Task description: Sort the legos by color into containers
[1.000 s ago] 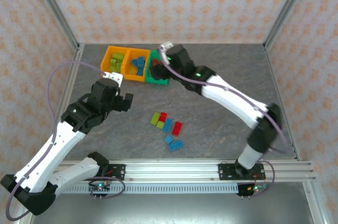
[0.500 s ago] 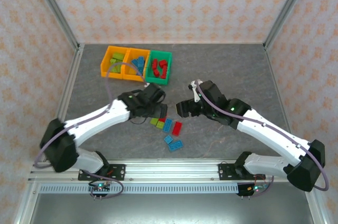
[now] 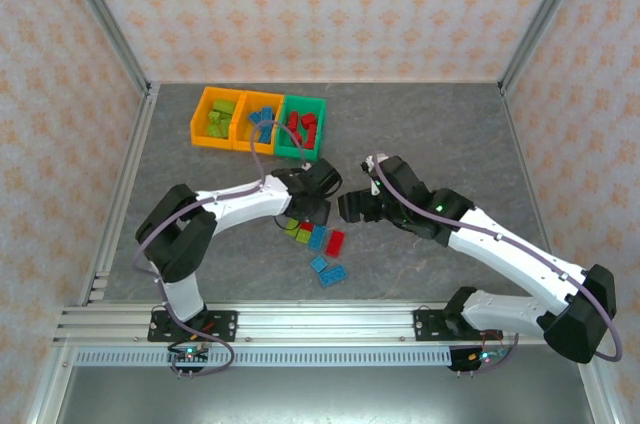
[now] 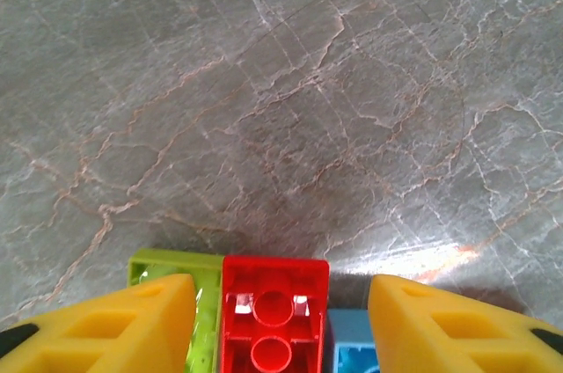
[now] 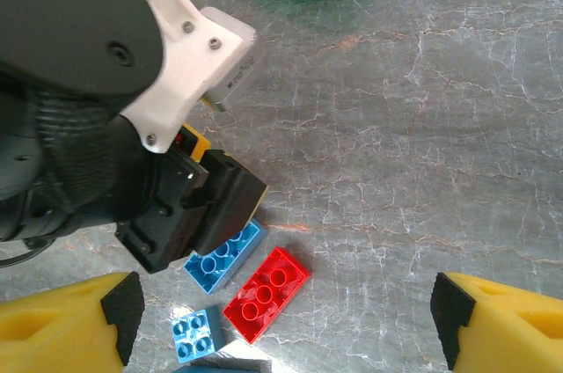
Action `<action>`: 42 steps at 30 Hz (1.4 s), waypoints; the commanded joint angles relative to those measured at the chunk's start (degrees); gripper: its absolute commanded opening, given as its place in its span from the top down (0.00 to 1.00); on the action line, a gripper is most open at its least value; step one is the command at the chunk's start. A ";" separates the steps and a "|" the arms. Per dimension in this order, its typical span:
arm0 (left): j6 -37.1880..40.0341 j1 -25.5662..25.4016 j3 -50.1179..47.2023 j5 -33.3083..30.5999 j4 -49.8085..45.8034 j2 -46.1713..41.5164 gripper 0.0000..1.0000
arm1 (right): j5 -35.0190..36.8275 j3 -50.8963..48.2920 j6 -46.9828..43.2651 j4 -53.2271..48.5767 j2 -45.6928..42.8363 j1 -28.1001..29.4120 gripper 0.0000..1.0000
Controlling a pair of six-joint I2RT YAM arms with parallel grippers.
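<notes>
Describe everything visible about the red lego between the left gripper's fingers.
The red lego is a small glossy plastic brick lying flat, hollow underside up, two round tubes in frame. It rests on the grey marbled table, a lime green lego against one side, a light blue lego at the other. The left gripper straddles it, fingers not touching.

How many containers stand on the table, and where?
3, side by side at the far left: the left orange bin, the middle orange bin, and the green bin at the right end. None seems hidden.
</notes>
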 commanded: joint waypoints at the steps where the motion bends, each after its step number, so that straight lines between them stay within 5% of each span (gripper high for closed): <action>1: 0.69 -0.18 2.03 -1.02 1.02 2.04 0.45 | 1.43 -0.48 0.85 0.48 -0.13 -0.14 0.13; 13: 0.52 -0.18 2.52 -2.20 -0.19 6.28 0.56 | 1.29 -0.27 1.45 0.57 0.02 -0.14 0.13; 21: 2.13 0.04 2.83 -5.39 -0.63 -1.35 0.68 | 2.05 -0.38 2.03 0.54 -0.72 -0.14 0.13; 27: 7.10 6.24 8.50 -7.86 0.13 -5.66 0.70 | 1.33 -1.08 3.20 2.93 -0.93 -0.14 0.13; 38: 13.82 20.43 38.76 -6.53 2.10 16.42 0.69 | 2.13 -1.51 5.59 5.84 0.11 -0.14 0.13; 42: 15.41 21.04 47.55 -4.87 -0.91 21.72 0.53 | 5.27 -2.06 6.86 4.65 -0.12 -0.14 0.13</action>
